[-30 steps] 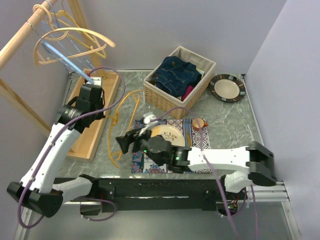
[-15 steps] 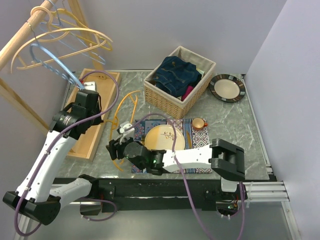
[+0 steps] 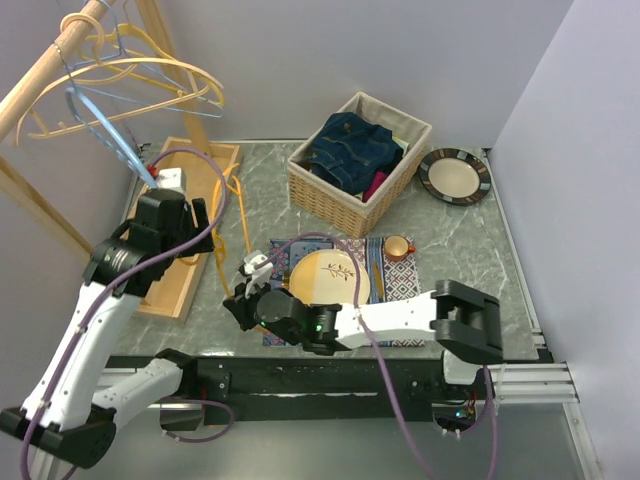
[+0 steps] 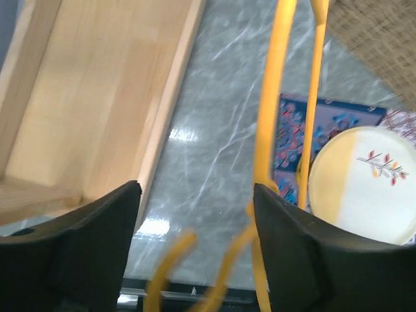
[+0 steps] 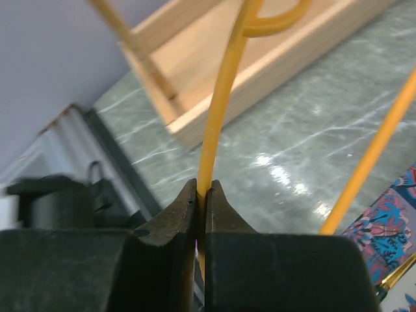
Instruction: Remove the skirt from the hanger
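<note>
Between the fingertips of my right gripper (image 5: pixel 200 185) the yellow hanger (image 5: pixel 223 104) is now pinched tight.
No skirt hangs on it that I can see; its wire looks bare. Some blue denim (image 3: pixel 350 150) lies in the basket (image 3: pixel 345 210), well off on the far side of that gripper. It may be the skirt, but I cannot tell. A second ago the right gripper was wide open and off the wire; it has slid over and snapped shut on it. My left gripper (image 4: pixel 195 195) was shut then and has now sprung wide open, with nothing in it. The wire runs just beside one finger (image 4: pixel 292 260), not squeezed. I think the hanger has changed hands, so the left is free. If the skirt is already off, little is left but to put the hanger down.
</note>
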Action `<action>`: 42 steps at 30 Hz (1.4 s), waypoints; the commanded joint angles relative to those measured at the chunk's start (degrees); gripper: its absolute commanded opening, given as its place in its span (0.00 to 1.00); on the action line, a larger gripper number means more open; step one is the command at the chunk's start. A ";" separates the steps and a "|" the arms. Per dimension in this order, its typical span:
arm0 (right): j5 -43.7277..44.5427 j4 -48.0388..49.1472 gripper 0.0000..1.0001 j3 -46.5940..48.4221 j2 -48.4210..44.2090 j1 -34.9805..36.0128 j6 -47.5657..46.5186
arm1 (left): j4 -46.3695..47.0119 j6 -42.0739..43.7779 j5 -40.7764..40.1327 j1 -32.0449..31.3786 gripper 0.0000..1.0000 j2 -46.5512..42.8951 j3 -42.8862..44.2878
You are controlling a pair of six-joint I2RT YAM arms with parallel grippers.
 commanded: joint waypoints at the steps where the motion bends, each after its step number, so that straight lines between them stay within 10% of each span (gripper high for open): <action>1: -2.78 3.05 0.00 -0.41 -9.01 0.48 -0.91 | 8.39 1.39 4.64 -0.25 0.79 -7.06 -7.32; 8: 0.80 -2.94 0.00 -0.67 -15.61 -0.93 -0.82 | 13.76 -2.84 8.42 -0.25 0.93 -12.53 -15.15; 19: -13.50 -3.63 0.00 -1.03 -15.09 -9.98 -1.08 | 26.64 -7.66 37.50 -0.25 0.97 -15.50 -13.66; 29: -15.08 -9.70 0.00 0.20 -16.31 -12.52 -0.92 | 20.97 -11.64 33.46 -0.25 0.98 -12.00 -6.28; 42: -30.11 -17.69 0.00 3.28 -32.39 -19.74 3.65 | 27.64 -6.61 37.44 -0.25 0.99 -26.23 -20.85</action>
